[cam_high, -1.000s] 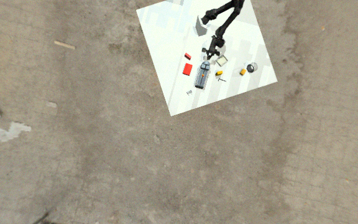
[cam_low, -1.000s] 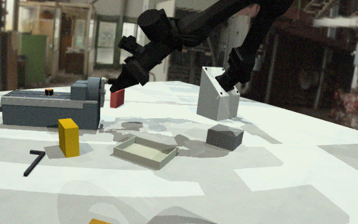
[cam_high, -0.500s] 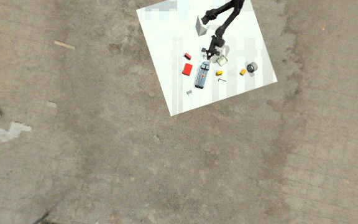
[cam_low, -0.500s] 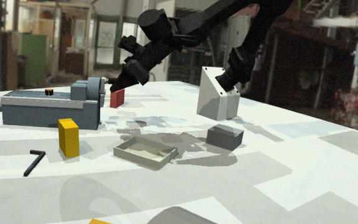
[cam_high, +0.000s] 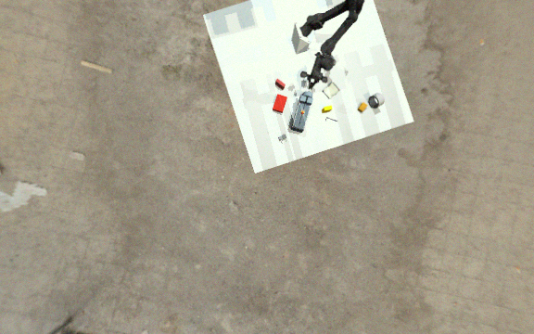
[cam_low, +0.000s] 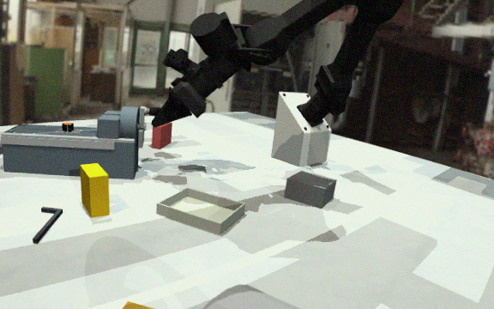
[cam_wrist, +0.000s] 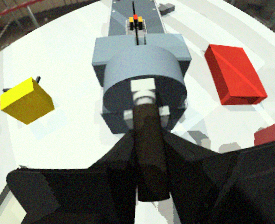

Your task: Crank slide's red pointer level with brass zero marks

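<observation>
The grey-blue slide machine (cam_high: 299,113) (cam_low: 64,150) (cam_wrist: 141,52) lies on the white table (cam_high: 267,56). Its round crank disc (cam_low: 130,122) (cam_wrist: 144,76) faces my arm. The slide's red-orange pointer (cam_low: 68,126) (cam_wrist: 135,24) sits on top, partway along the slide. The brass zero marks are too small to make out. My gripper (cam_high: 311,83) (cam_low: 158,120) (cam_wrist: 144,133) is at the crank end, shut on the dark crank handle (cam_wrist: 148,132), which sticks out from the disc's hub.
A yellow block (cam_low: 94,189) (cam_wrist: 27,99) and a black hex key (cam_low: 47,223) lie in front of the machine. A shallow tray (cam_low: 201,210), a dark grey box (cam_low: 310,188) and the arm's white wedge base (cam_low: 298,130) are to the right. Red blocks (cam_low: 161,134) (cam_wrist: 234,72) lie beside the machine.
</observation>
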